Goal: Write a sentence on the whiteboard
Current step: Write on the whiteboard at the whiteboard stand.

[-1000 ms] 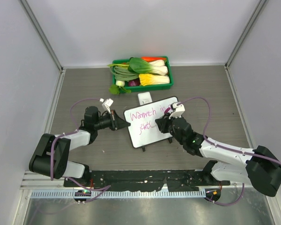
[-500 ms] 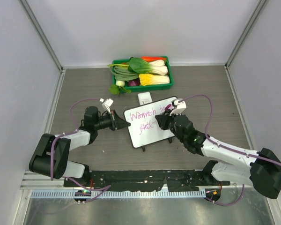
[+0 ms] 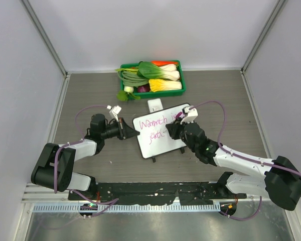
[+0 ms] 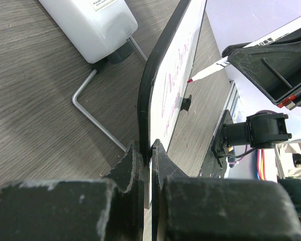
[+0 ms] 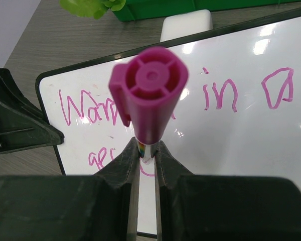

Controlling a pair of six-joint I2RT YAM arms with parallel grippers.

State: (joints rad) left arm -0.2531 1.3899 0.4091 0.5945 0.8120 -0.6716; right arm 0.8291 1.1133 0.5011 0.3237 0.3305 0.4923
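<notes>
The whiteboard (image 3: 153, 138) lies in the middle of the table with its two black feet on the near edge. It also shows in the right wrist view (image 5: 251, 120) and edge-on in the left wrist view (image 4: 163, 85). The pink sentence (image 3: 155, 123) runs in two lines; it also shows in the right wrist view (image 5: 218, 95). My left gripper (image 3: 129, 130) is shut on the board's left edge (image 4: 146, 150). My right gripper (image 3: 173, 129) is shut on a magenta marker (image 5: 149, 95). The marker tip (image 4: 190, 80) is at the board's second line.
A green tray (image 3: 180, 90) of toy vegetables stands at the back. A small white bottle (image 3: 154, 105) sits just behind the board and shows in the left wrist view (image 4: 90, 25). Grey walls close in both sides.
My right gripper has shifted a little along the second line with the marker. The left gripper and the board have not moved.
</notes>
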